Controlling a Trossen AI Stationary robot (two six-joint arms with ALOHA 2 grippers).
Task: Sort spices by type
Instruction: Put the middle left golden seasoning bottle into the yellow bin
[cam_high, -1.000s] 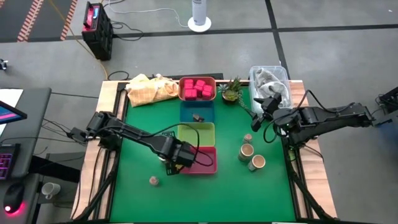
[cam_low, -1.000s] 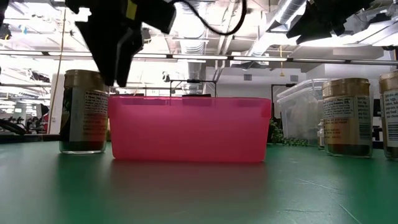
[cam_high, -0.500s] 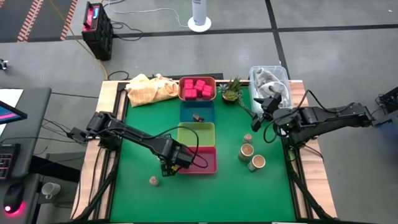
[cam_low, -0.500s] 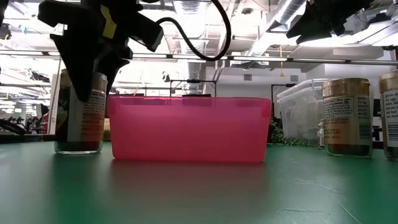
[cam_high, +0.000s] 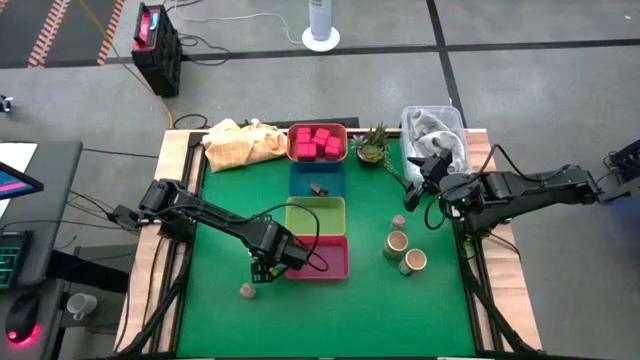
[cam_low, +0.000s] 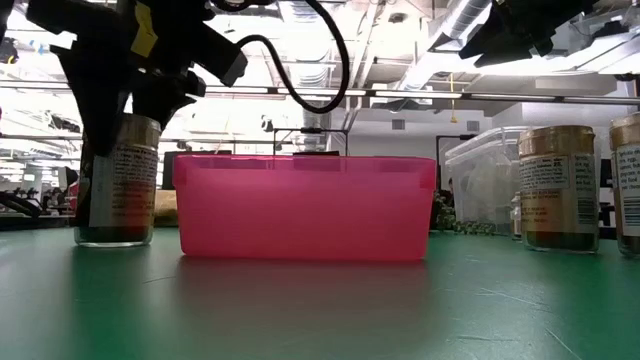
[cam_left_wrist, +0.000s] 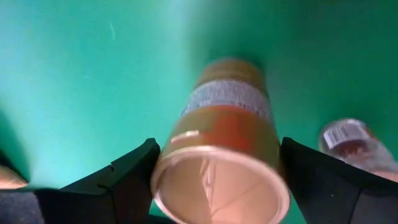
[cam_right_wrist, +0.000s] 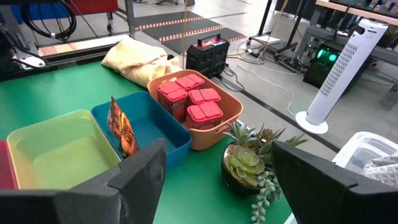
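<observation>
My left gripper (cam_high: 265, 268) stands by the pink tray's left end, open around a tan cylinder with a cream top (cam_left_wrist: 221, 186). The cylinder also shows in the low view (cam_low: 118, 190). A tiny round jar (cam_high: 246, 291) sits on the mat just nearer. Two more tan cylinders (cam_high: 397, 243) (cam_high: 414, 261) and another small jar (cam_high: 399, 221) stand right of the trays. Pinkish-red cubes (cam_high: 318, 143) fill the far orange tray. A small dark piece (cam_high: 318, 188) lies in the blue tray. My right gripper (cam_right_wrist: 227, 180) is open and waits above the table's far right. My left gripper has the tan cylinder between its two fingers, one finger (cam_left_wrist: 127, 180) on each side of its upper wall (cam_left_wrist: 186, 134) just below the cream top. The fingers come from above, pointing down. The cylinder stands upright, and its base (cam_low: 112, 240) shows at mat level.
Pink tray (cam_high: 335, 268), yellow-green tray (cam_high: 300, 215) and blue tray (cam_high: 300, 178) form a row down the middle. A potted plant (cam_high: 372, 145), a clear bin (cam_high: 450, 125) and a yellow cloth (cam_high: 240, 140) line the far edge. Open green mat lies near left.
My left gripper moved slightly toward the table's left edge, staying open by the pink tray's left end. The cylinder shifted a little to the left with it and stayed upright.
</observation>
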